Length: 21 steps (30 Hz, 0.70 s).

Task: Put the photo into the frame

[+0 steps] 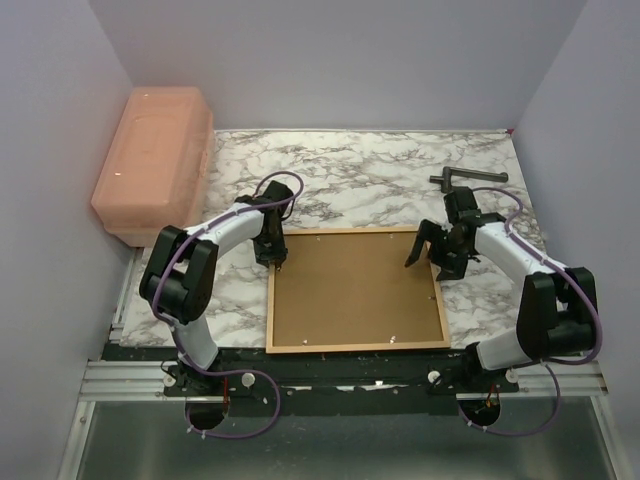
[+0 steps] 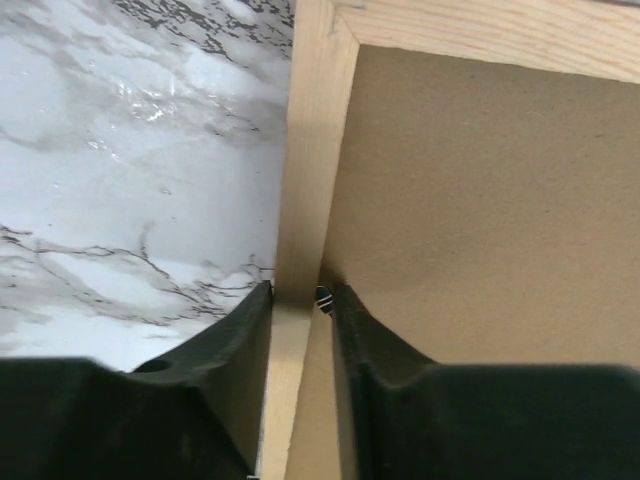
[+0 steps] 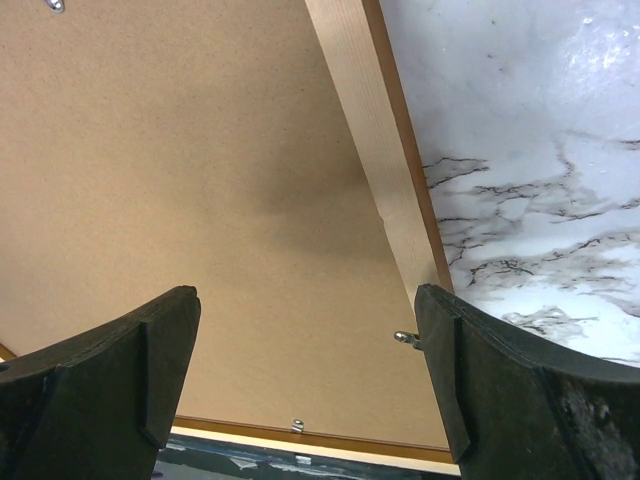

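Thin orange-brown wooden frame point(image 1: 355, 347) face down on marble tabletop point(image 1: 380, 170), brown backing board point(image 1: 355, 290) filling it, left gripper point(image 1: 272, 258) clamped across its left rail, right gripper point(image 1: 428, 258) spread wide above its right edge

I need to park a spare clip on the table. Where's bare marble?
The widest free patch is the marble beyond the frame, between the pink bin and the dark tool. The strips beside the frame lie under the arms. Crowded: the frame's far corners, where the left gripper and right gripper sit.
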Each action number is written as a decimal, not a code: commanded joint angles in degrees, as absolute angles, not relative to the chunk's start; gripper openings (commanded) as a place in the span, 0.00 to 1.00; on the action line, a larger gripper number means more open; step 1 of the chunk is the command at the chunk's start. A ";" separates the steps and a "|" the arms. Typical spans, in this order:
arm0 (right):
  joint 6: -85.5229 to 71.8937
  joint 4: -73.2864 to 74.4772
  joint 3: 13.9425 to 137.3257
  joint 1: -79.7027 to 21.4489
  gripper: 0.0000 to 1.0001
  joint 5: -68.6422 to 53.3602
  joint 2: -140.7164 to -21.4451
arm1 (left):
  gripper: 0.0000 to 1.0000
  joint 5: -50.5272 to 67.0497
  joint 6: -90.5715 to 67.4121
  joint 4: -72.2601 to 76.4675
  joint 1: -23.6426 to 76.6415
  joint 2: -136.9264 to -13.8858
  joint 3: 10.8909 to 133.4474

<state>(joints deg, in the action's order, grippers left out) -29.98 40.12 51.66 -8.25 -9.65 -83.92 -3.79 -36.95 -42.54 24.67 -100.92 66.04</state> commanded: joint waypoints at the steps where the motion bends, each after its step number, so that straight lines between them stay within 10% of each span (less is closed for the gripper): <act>1: -29.75 39.99 50.54 -7.09 0.97 -12.16 -82.35 | 0.21 -4.57 -36.83 -44.47 25.05 -103.25 67.91; 6: -29.58 40.21 50.09 -5.73 0.97 -12.60 -81.85 | 0.00 -4.32 -36.61 -44.08 25.05 -103.43 67.68; 13: -30.21 40.25 49.15 -3.64 0.98 -12.35 -79.84 | 0.01 -2.38 -33.95 -41.33 25.05 -98.85 66.01; 18: -30.25 40.51 49.35 -2.40 0.98 -12.01 -78.92 | 0.53 -2.13 -33.66 -42.19 24.91 -93.25 65.96; 21: -30.13 40.52 49.08 -1.95 0.98 -11.96 -79.21 | 0.67 -1.74 -33.74 -43.23 24.88 -90.60 65.15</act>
<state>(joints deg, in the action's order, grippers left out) -30.02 40.14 49.76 -2.79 -11.68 -79.88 -3.20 -34.81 -42.35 24.77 -96.25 65.84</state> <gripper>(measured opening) 0.973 0.590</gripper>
